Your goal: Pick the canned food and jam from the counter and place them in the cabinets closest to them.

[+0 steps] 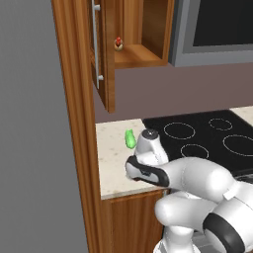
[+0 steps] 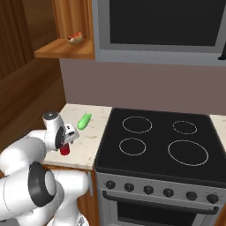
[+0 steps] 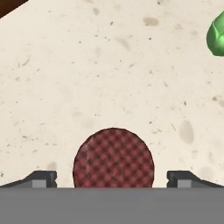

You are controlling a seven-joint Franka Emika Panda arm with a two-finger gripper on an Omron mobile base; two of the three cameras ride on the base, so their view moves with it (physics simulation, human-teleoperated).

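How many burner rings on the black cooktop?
4: back left, back right, front left, and the largest at front right. None look hidden in the right base view.

Base views flank arm, sharing counter (image 1: pixel 116 163) and stove (image 2: pixel 154 141); hand view close above counter.

The speckled cream stone counter (image 2: pixel 95 137) sits left of the black stove top. On it, near the front edge, stands a small round jar with a red checked lid (image 3: pixel 113 158). A little shiny green thing (image 2: pixel 84 121) lies farther back. Up high, the brown wooden cabinet shelf (image 2: pixel 66 52) holds a small red and tan thing (image 2: pixel 74 38)
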